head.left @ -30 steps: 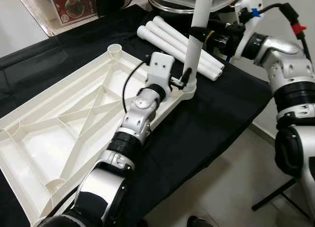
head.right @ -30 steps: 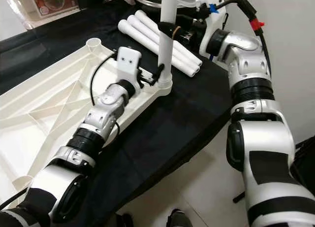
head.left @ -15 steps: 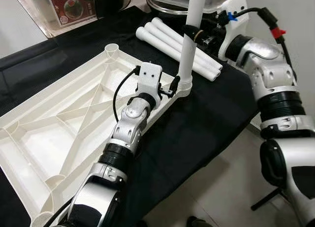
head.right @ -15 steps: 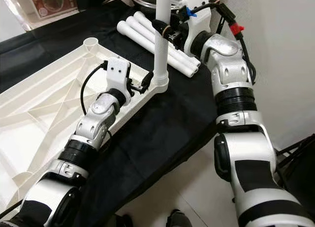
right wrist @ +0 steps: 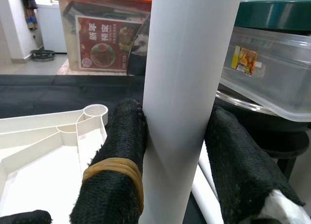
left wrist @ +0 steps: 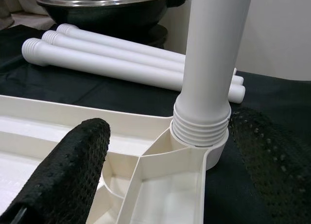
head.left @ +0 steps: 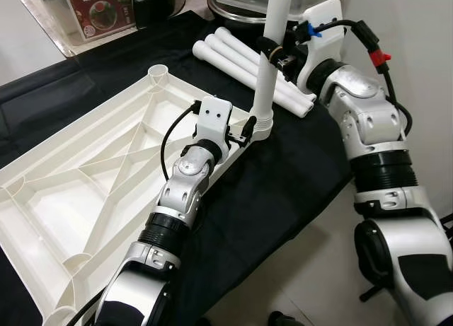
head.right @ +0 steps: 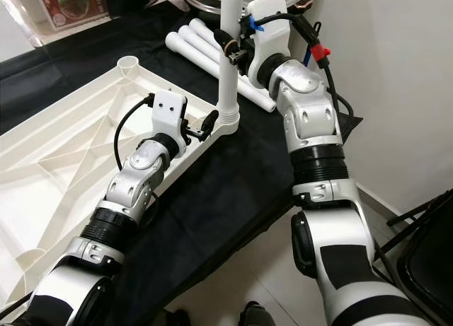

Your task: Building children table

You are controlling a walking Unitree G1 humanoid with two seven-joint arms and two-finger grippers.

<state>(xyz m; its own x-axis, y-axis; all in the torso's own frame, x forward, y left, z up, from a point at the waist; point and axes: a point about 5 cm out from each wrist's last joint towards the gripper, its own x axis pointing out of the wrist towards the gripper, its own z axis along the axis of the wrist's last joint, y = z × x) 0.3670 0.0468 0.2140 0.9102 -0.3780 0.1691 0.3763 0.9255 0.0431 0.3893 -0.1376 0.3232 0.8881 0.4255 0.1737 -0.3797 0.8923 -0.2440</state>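
Black cloth (head.left: 283, 191) under upturned tabletop (head.left: 92, 191). Right gripper (head.left: 272, 49) clamps upright leg (head.left: 263, 92); left gripper (head.left: 244, 131) open at socket, 9 o'clock. Box label (right wrist: 103, 45) Chinese, possibly food.

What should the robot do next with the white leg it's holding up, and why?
Probably keep twisting the upright leg down into the corner socket. The right gripper is clamped on it, and the left wrist view shows thread rings still above the socket rim, so it doesn't look fully seated. The left gripper sits open at the tabletop's corner, not holding it.
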